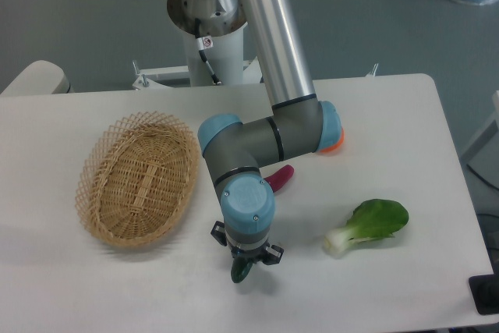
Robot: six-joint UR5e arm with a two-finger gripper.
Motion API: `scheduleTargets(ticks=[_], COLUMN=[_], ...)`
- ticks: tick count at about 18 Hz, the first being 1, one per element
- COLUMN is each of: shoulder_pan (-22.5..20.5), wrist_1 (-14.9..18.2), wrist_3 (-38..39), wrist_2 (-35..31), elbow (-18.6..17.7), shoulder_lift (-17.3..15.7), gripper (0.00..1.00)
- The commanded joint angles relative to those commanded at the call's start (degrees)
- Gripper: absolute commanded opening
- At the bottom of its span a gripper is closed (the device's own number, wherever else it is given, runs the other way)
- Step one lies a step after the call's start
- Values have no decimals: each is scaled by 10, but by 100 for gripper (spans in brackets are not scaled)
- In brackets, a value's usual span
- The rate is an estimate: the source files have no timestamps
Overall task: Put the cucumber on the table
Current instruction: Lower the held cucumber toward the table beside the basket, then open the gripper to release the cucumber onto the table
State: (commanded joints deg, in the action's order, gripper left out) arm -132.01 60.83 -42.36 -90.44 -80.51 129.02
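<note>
The basket (140, 179) sits on the table (390, 115) with nothing inside it. The gripper (245, 264) points down beside it, its jaws squeezing the cucumber (241, 271).

Most of the cucumber (241, 270) is hidden under the arm's wrist; only a dark green end shows. The gripper (246, 261) fingers can partly be made out. The arm covers part of the magenta vegetable (278, 178).
</note>
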Motion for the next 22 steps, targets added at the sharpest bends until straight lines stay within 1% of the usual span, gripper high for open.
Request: scheduleTargets(ticks=[1, 2, 3, 9, 12, 14, 17, 18, 20, 22], shoulder_pan=[0, 0, 0, -3, -9, -25, -49, -61, -74, -78], wrist_1=[-7, -8, -9, -10, -10, -4, -2, 4, 17, 27], wrist_3=[0, 0, 1, -1, -28, -72, -158, -179, -219, -266], wrist_2=[0, 0, -1, 0, 5, 8, 47, 57, 59, 55], elbow=[0, 0, 1, 7, 10, 13, 13, 13, 22, 35], shoulder_lift=[1, 1, 1, -10, -14, -20, -34, -39, -40, -36], gripper=[63, 78, 100, 100, 100, 100, 100, 100, 100, 100])
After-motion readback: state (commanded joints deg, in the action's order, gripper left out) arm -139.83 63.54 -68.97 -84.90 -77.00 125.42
